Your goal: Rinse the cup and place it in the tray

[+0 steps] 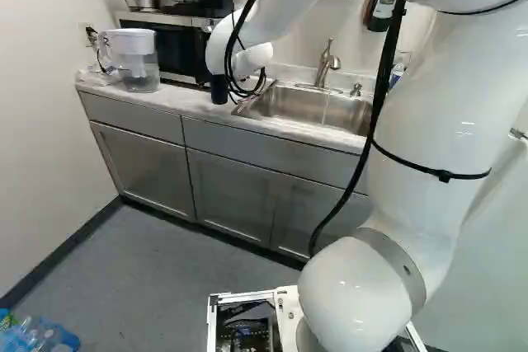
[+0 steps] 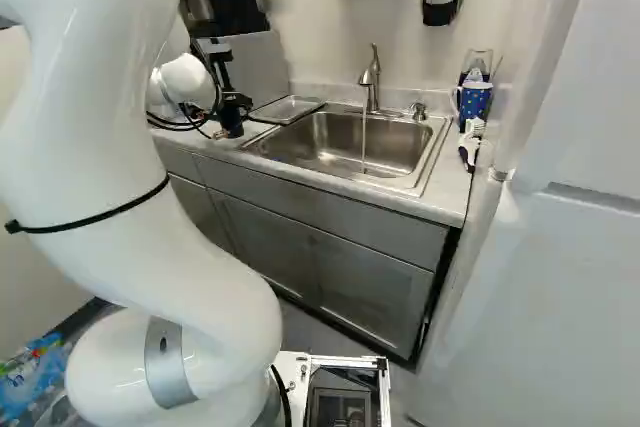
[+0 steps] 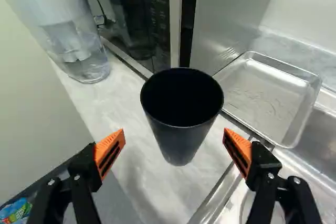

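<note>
Your hand (image 2: pixel 236 102) is spread wide, with nothing in its grasp. In the wrist view, its 2 orange pads (image 3: pixel 110 151) stand well apart, 1 toward each side of the black cup (image 3: pixel 181 121), and you can see a gap between the cup and each pad. The cup is upright on the pale bench (image 3: pixel 149 184), its mouth facing up toward your wrist camera, a little ahead of the fingertips.

The shallow metal tray (image 3: pixel 262 95) lies flat on the same bench, near the cup and beside the sink (image 2: pixel 385 147). You can see the tray's bare bottom. At the sink's back edge stands the faucet (image 2: pixel 371 82), and a thin stream of water (image 2: pixel 364 139) falls from it into the basin.

Your arm (image 1: pixel 441 96) reaches over the bench, its wrist end near the microwave (image 1: pixel 182 51). A clear pitcher with a white lid (image 1: pixel 136 55) stands on the bench beside that microwave, at the left of the left base view. On the other side of the sink, at the right of the right base view, you have a blue dotted mug (image 2: pixel 474 101) on the bench.
</note>
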{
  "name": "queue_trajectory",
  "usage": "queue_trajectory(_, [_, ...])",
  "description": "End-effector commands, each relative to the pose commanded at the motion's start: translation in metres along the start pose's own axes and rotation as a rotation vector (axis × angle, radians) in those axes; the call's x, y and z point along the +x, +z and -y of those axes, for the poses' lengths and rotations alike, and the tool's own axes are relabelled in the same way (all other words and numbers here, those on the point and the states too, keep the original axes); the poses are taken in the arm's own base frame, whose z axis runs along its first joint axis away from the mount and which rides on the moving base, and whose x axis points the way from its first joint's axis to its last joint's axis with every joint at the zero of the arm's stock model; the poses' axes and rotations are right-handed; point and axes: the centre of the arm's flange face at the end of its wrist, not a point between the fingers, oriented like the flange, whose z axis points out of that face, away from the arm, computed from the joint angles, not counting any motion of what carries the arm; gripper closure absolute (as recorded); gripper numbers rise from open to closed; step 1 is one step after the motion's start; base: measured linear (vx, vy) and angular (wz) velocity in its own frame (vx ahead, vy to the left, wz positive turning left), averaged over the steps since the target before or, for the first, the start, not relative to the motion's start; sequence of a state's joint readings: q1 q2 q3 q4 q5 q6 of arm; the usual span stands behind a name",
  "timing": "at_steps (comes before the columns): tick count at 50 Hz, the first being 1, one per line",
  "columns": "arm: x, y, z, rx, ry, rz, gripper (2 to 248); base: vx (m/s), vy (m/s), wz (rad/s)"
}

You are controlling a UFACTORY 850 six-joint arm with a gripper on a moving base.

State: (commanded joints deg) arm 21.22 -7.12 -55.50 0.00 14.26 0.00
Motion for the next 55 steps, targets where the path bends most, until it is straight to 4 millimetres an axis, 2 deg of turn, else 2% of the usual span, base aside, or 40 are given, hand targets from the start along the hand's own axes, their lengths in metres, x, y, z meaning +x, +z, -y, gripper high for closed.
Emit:
queue_trajectory(29, [0.001, 0.0, 0.0, 0.0, 0.0, -0.018, 3, 0.0, 0.0, 0.0])
queue_trajectory(50, [-0.015, 0.015, -0.001, -0.001, 0.0, 0.021, 3, 0.0, 0.0, 0.0])
queue_trajectory(55, [-0.014, 0.018, -0.001, -0.002, 0.001, 0.02, 3, 0.0, 0.0, 0.0])
